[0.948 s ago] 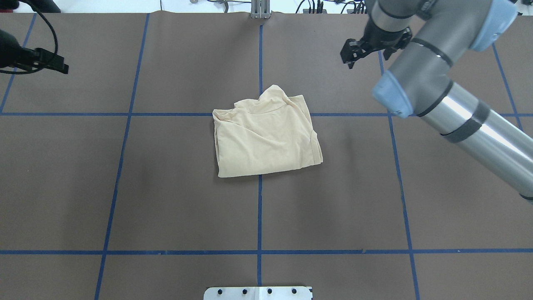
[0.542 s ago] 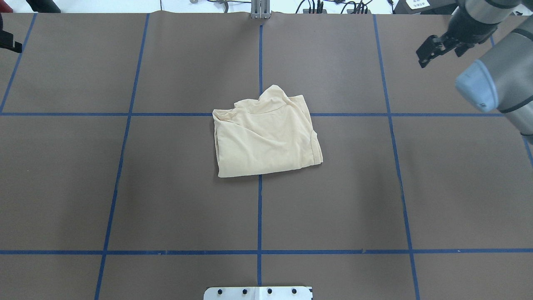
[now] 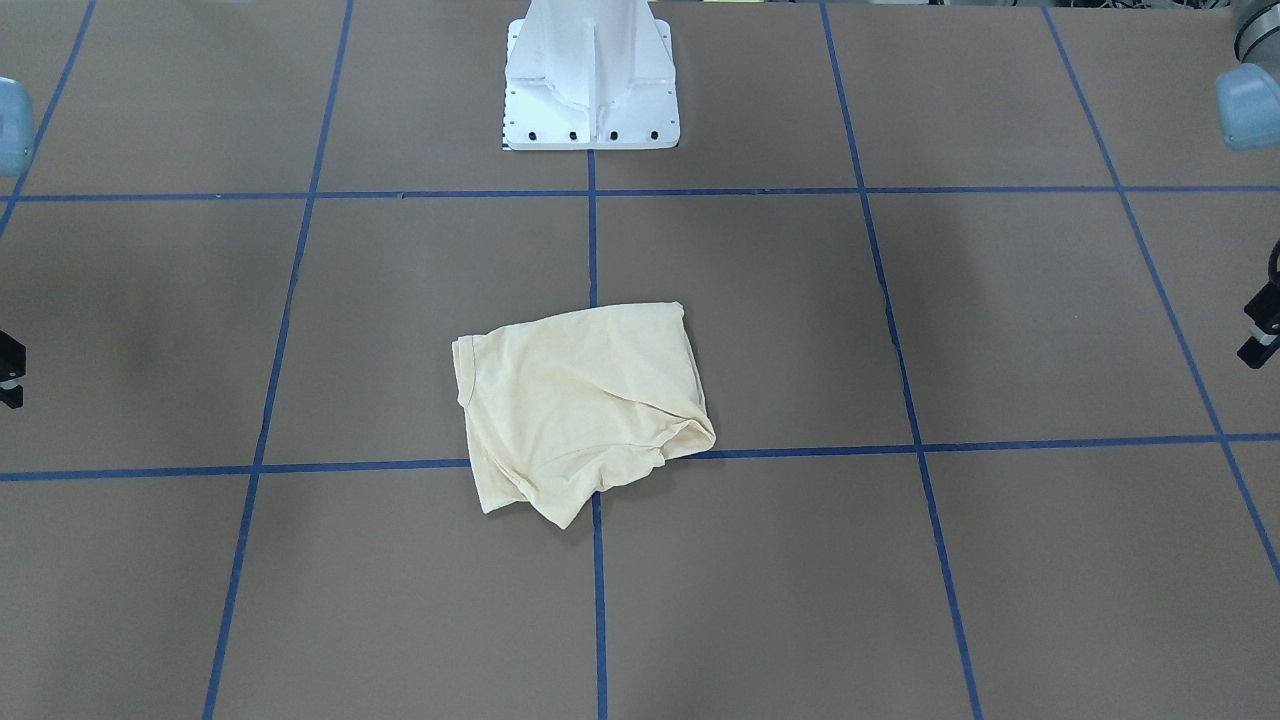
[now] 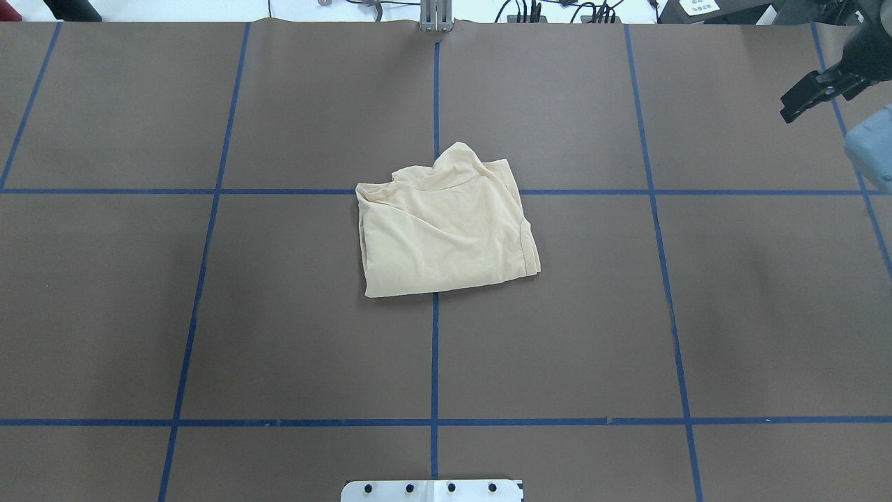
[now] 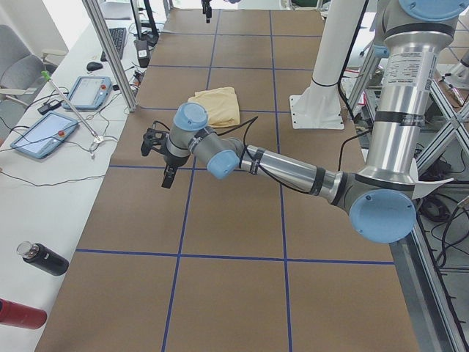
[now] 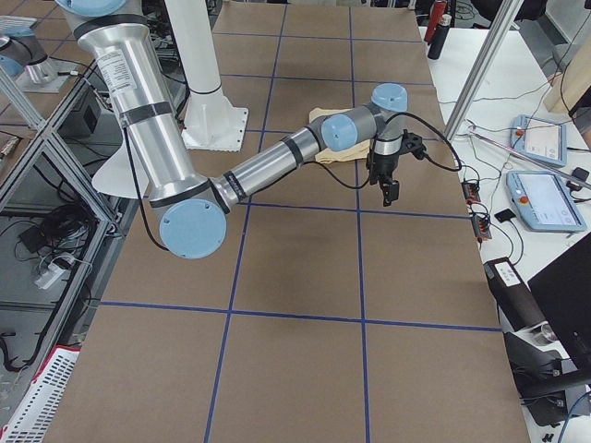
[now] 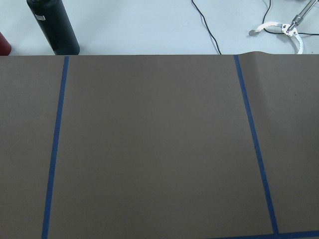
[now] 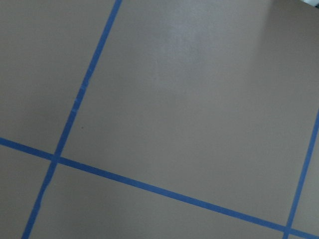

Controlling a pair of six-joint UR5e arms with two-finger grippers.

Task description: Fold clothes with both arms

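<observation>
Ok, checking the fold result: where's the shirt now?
Overhead view: the shirt lies folded at the table's centre, over a blue tape crossing.

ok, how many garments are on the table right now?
1: the cream shirt, folded, lies across the centre tape line. No other cloth shows in any view; anything tucked beneath it would be hidden.

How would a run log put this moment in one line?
shirt: folded, centred, untouched | left arm: out to the left, off shirt | right arm: out to the right, off shirt
</observation>
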